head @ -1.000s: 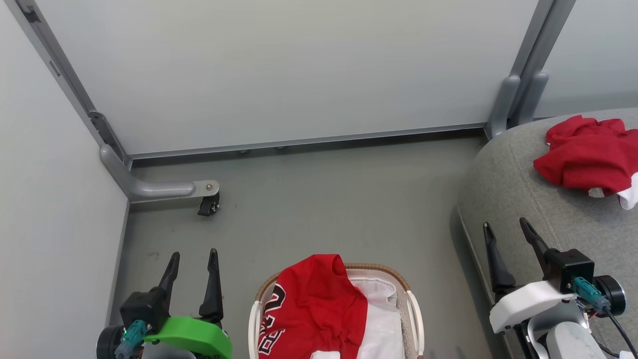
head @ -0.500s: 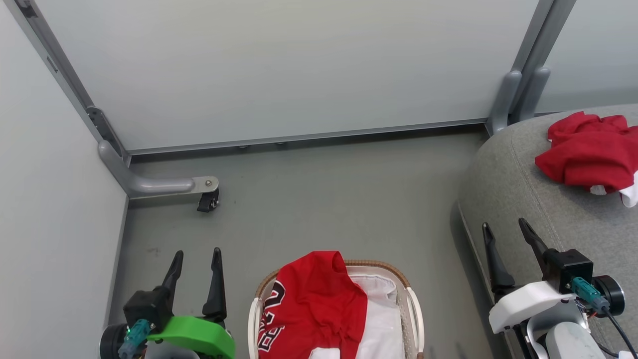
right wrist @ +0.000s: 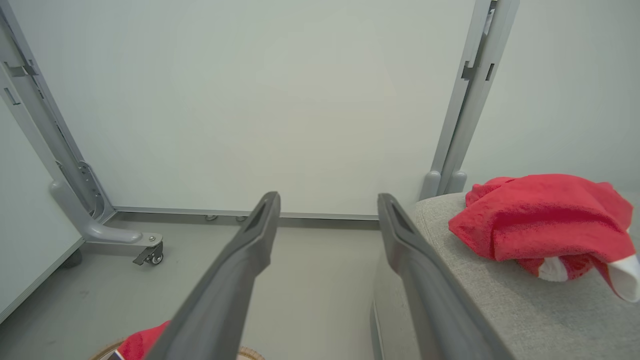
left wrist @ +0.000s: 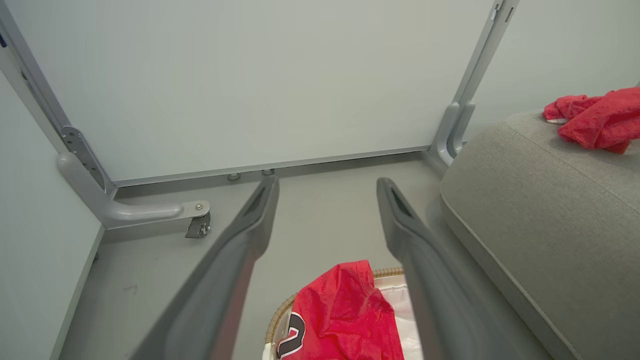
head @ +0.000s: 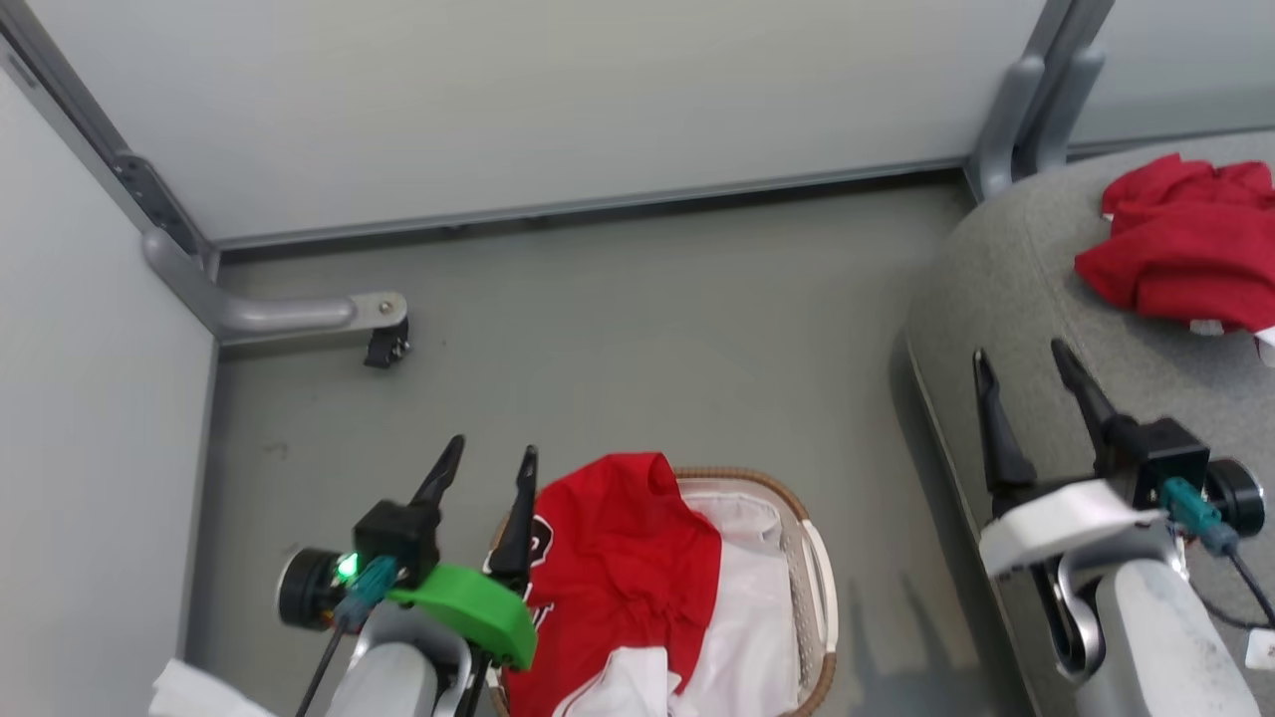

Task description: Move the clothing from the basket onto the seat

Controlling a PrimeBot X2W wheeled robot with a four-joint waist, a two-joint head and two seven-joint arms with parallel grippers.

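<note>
A red jersey (head: 623,568) with black-and-white numerals lies over white fabric in the white basket (head: 812,588) with a brown rim, low in the head view. My left gripper (head: 490,465) hangs open at the basket's left rim, its right finger over the jersey's edge, holding nothing. The left wrist view has the jersey (left wrist: 345,320) below its open fingers (left wrist: 260,200). A second red garment (head: 1185,244) lies crumpled on the grey seat (head: 1006,289) at the right. Over the seat's front edge my right gripper (head: 1026,358) stands open and empty. The right wrist view has that garment (right wrist: 545,222) on the seat (right wrist: 500,295).
Pale partition panels close off the back and left. A grey panel foot with a black caster (head: 383,344) stands on the grey floor at the left. Another panel post (head: 1006,119) rises by the seat's far corner. Bare floor (head: 647,339) lies between basket and panels.
The head camera has tipped, shifting the whole picture. My left gripper has moved right and forward to the basket's left rim. The right gripper has risen a little in view. Both stay open.
</note>
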